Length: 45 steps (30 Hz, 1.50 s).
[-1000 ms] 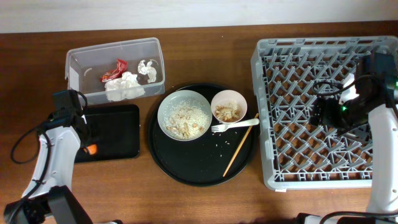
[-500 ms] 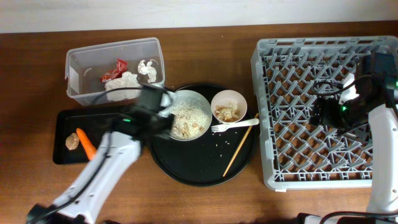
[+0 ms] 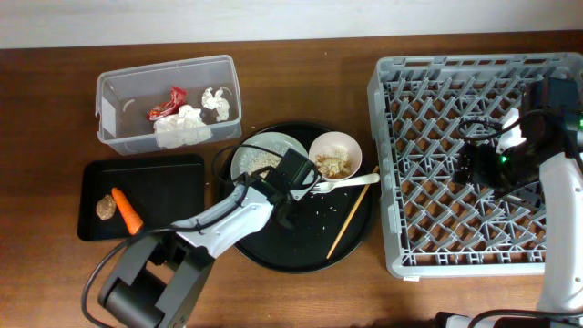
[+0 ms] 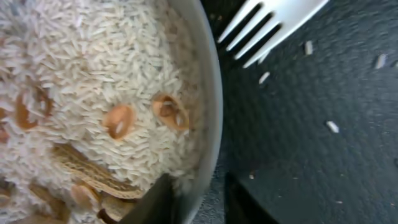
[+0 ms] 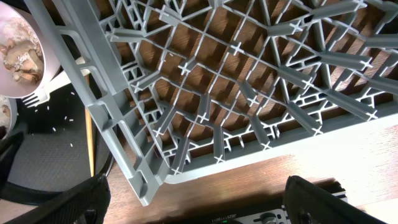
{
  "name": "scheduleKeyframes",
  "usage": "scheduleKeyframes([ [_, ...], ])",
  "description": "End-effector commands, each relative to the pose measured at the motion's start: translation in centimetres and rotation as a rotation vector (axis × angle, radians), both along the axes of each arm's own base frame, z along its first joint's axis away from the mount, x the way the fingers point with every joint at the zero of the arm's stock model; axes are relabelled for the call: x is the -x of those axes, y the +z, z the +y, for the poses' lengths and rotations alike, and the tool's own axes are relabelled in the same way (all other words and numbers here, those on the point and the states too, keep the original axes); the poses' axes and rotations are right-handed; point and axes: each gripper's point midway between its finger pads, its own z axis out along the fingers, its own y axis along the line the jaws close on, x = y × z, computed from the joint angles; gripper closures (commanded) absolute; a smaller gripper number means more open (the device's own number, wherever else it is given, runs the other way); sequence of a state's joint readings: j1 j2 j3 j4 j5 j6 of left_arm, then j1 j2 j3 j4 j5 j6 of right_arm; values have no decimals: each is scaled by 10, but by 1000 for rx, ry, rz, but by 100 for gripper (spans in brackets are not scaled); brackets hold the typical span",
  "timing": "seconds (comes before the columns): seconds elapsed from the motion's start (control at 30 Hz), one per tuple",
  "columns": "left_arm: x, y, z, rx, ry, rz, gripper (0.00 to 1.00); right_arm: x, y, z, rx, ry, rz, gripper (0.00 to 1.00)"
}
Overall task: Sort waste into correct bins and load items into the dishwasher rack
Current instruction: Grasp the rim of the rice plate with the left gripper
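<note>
**Overhead.** Landmark: round tray (image 3: 273,244).
- The plate-bowl (image 3: 260,157) sits on its left half and holds rice.
- The left gripper (image 3: 293,175) is at the plate-bowl's right rim, near the tray's centre.
- Small bowl (image 3: 335,157), fork (image 3: 351,181) and stick (image 3: 351,214) lie on the right half.
- The black tray (image 3: 168,191), holding the carrot (image 3: 126,210) and lump (image 3: 105,208), lies left of the round tray.
- The tub (image 3: 127,114) is up-left of it.
- The rack (image 3: 387,182) is right of it, with the right gripper (image 3: 474,164) above the rack.

**Left wrist.** The fingers (image 4: 160,200) straddle the rim, one on the rice and the other outside over the round tray. We see a gap between the outer finger and the rim, so the pincer is still closing and not yet gripping. The fork tines lie just beside the rim.

We judge the step to be taking the plate-bowl to empty it.
- Seat the fingers deeper before closing fully.
- Clamp squarely.
- Lift level, since rice lies close to the lip.
- Avoid nudging the fork.

**Right wrist.** The fingers (image 5: 74,202) are spread wide with nothing between them, so this pincer is released. The rack's corner is below.
</note>
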<state>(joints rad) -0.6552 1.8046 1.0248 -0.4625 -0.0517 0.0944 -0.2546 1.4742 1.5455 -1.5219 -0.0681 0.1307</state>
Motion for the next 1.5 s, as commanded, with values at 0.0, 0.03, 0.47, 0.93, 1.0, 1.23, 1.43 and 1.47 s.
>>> scheduleKeyframes([
  [0.0, -1, -3, -2, -7, -15, 4, 82, 3, 2, -2, 14, 1, -1, 7],
  [0.03, -1, -3, -2, -7, -15, 4, 89, 3, 2, -2, 14, 1, -1, 7],
  [0.47, 4, 44, 2, 29, -8, -40, 99, 4, 2, -2, 14, 1, -1, 7],
  [0.93, 5, 65, 32, -115, 24, -97, 99, 4, 2, -2, 13, 0, 0, 7],
  [1.0, 5, 69, 29, -141, -5, -123, 99, 4, 2, -2, 13, 0, 0, 7],
  [1.23, 17, 84, 25, -237, 14, -206, 100, 4, 2, -2, 14, 1, -1, 7],
  [1.43, 15, 123, 79, -164, 292, -214, 100, 5, 2, -1, 13, 1, 3, 7],
  [1.47, 13, 121, 88, -152, 325, -186, 100, 5, 2, -1, 13, 1, 3, 7],
])
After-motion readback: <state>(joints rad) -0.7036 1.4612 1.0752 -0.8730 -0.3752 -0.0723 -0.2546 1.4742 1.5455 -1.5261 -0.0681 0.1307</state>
